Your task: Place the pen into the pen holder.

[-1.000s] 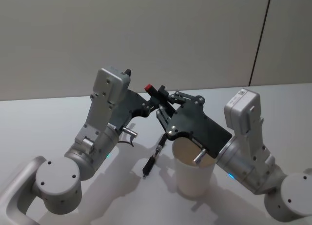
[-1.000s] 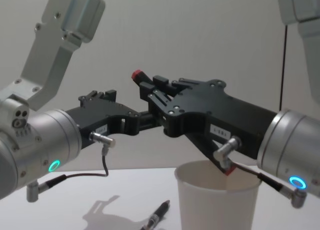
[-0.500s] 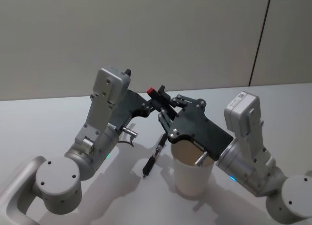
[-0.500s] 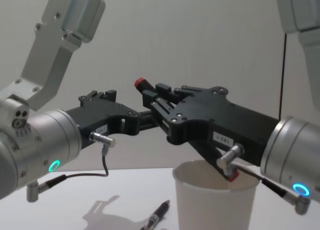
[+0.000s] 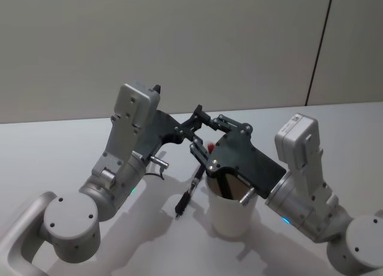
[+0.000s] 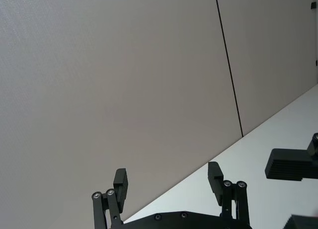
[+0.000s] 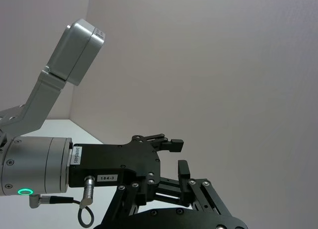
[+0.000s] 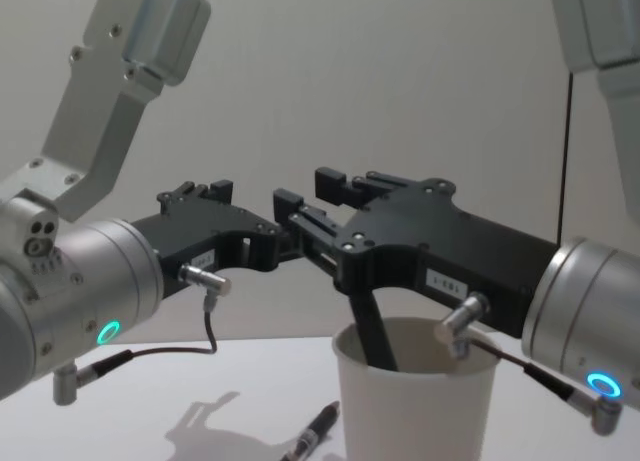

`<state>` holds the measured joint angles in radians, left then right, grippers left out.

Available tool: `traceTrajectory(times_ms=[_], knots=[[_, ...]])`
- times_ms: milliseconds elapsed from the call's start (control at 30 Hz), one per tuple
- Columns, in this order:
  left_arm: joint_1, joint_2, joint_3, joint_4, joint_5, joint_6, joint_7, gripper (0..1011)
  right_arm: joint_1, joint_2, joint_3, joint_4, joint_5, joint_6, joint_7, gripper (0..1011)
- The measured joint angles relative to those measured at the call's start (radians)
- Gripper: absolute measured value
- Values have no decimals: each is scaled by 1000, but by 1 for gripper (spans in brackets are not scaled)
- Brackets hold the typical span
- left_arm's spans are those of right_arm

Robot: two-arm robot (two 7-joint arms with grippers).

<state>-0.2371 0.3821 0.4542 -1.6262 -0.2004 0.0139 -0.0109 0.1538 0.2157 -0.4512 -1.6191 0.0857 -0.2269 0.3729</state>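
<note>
My right gripper (image 8: 310, 189) reaches over the white paper cup (image 8: 415, 411), which sits lower centre-right in the chest view. Its fingers are spread and hold nothing. The black pen (image 8: 372, 329) stands slanted inside the cup, its upper end hidden behind my gripper's body. My left gripper (image 6: 168, 178), left of centre, is likewise spread and empty. A second pen (image 8: 316, 433) lies on the table at lower centre, just left of the cup.

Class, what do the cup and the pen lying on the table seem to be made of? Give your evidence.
Cup: probably paper, matte white, thin wall with rolled rim. Pen on the table: likely plastic, black with a lighter band; too small to be sure.
</note>
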Motion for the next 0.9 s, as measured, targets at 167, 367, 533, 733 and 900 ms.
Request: traceTrajectory(times_ms=[167,367,533,733,900], knots=[[0,0,0,0,0,0,0,1004,0,0,0,0,0,1,1,501],[0,0,0,0,0,0,0,1004,-1,1,0,0,1,1,1,661],[0,0,0,0,0,0,0,1004,-1,1,0,0,2,2,2,810],[0,0,0,0,0,0,0,1004,-2,8,7,-16,11,3,-3,977],[0,0,0,0,0,0,0,1004,-5,25,25,-49,37,-3,-15,1002]])
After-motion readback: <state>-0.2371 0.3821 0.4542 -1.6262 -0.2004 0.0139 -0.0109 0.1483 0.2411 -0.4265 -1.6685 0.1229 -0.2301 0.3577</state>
